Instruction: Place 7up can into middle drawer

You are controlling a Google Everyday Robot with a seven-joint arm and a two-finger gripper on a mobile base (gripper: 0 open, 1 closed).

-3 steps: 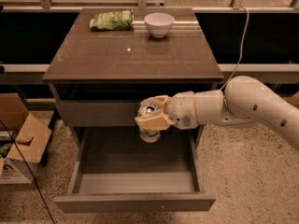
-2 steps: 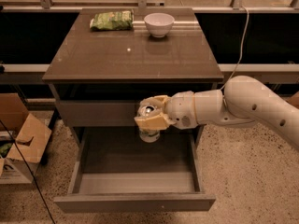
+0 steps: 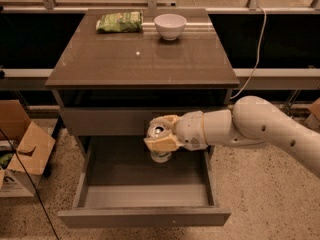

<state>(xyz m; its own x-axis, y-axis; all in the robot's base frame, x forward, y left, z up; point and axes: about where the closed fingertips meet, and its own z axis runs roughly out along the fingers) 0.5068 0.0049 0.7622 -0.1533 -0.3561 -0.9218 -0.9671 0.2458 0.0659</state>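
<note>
Gripper (image 3: 161, 132) still holds 7up can (image 3: 160, 156) over middle drawer (image 3: 145, 217)

High front view, angled down on cabinet (image 3: 145, 59), gripper (image 3: 161, 132) above middle drawer (image 3: 145, 217)

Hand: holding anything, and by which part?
The hand holds the small white-and-green 7up can with silver top, clamped at its upper sides, over the open grey-brown middle drawer.

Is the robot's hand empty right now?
No, the end effector grips the can over the open drawer.
</note>
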